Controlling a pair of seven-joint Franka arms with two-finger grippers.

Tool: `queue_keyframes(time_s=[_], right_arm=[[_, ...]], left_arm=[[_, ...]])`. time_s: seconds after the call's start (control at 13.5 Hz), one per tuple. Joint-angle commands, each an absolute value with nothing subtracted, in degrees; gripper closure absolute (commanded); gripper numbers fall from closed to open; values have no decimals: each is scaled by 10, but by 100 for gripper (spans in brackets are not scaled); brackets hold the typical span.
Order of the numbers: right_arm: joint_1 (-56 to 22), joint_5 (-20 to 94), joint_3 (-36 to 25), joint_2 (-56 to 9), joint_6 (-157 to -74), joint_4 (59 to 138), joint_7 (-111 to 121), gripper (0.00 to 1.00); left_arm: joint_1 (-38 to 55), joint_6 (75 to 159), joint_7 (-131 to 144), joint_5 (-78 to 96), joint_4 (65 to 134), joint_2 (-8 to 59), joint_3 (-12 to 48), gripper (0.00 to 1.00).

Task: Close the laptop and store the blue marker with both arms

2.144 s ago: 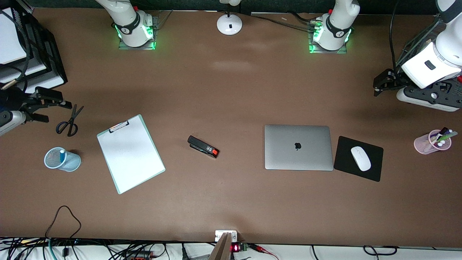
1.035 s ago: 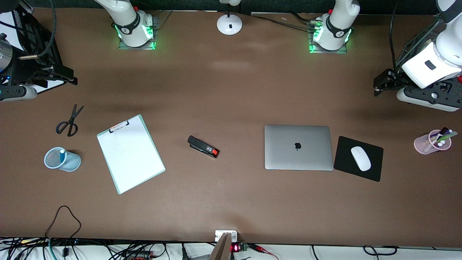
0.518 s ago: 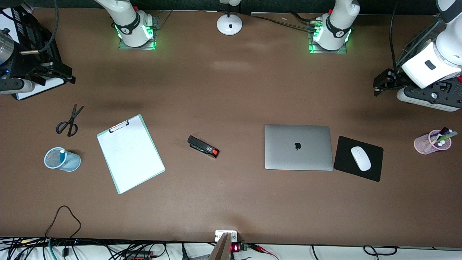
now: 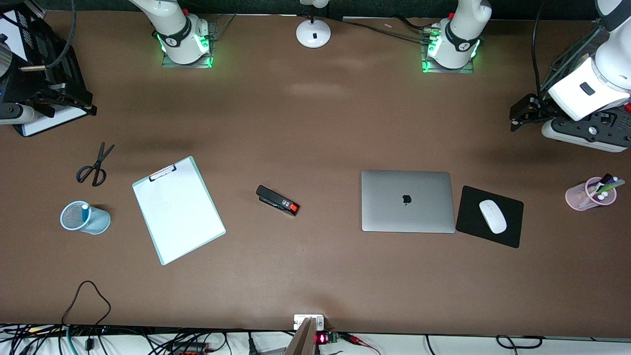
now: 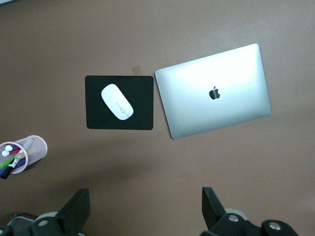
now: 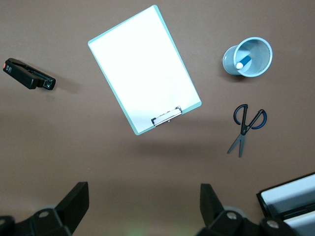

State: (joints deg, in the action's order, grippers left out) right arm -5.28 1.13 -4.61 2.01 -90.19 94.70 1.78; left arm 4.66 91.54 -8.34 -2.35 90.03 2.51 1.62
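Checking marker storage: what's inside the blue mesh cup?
Blue mesh cup holds the blue marker, white end up, leaning against the wall. Nothing else shows inside; the marker's lower tip is hidden.

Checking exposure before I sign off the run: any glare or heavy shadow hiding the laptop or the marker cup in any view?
Left wrist view: the laptop lid has only a soft bright sheen, and its logo stays readable. Front view: the lid shows even grey, and soft arm shadows fall on bare table only. Right wrist view: the blue marker is readable inside the blue mesh cup; the clipboard paper is featureless bright white.
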Motion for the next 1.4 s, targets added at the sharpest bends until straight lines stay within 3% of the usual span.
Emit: queue_keyframes(time_s=[0.0, 1.33], right_arm=[[-51, 2, -44, 30, -913, 958, 7, 0], [-44, -23, -44, 7, -933, 931, -66, 0]], left_arm=[[52, 906, -96, -31, 889, 28, 11, 0], [50, 906, -96, -26, 889, 28, 11, 0]])
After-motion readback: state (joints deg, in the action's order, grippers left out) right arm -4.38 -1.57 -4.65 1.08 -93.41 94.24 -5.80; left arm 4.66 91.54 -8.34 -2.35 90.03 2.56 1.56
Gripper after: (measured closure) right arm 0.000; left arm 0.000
